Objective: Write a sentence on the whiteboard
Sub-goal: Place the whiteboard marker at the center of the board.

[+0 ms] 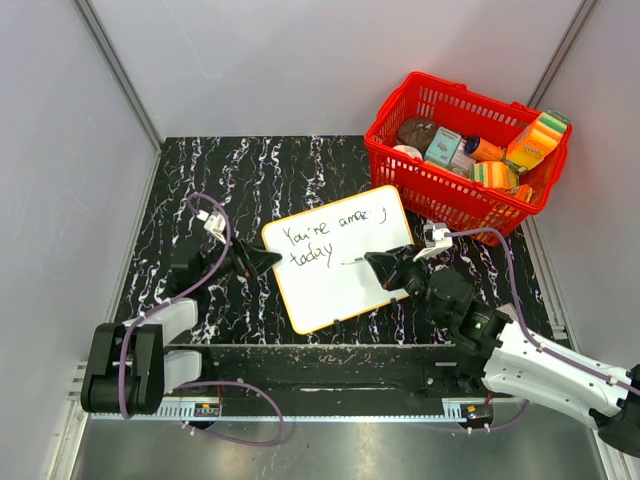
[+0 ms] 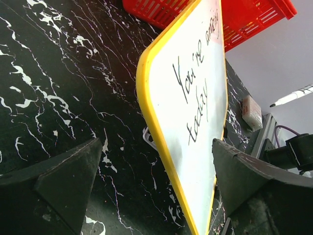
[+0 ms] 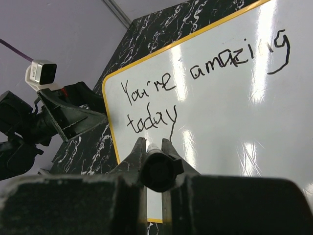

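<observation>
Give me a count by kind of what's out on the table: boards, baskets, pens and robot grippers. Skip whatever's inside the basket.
whiteboard: 1
red basket: 1
marker: 1
grippers: 2, the left gripper and the right gripper
Total: 5

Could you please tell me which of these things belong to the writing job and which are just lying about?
In the job: whiteboard, marker clamped in the right gripper, open left gripper by the board's left edge.
Lying about: red basket, with sponges and other goods inside.
</observation>
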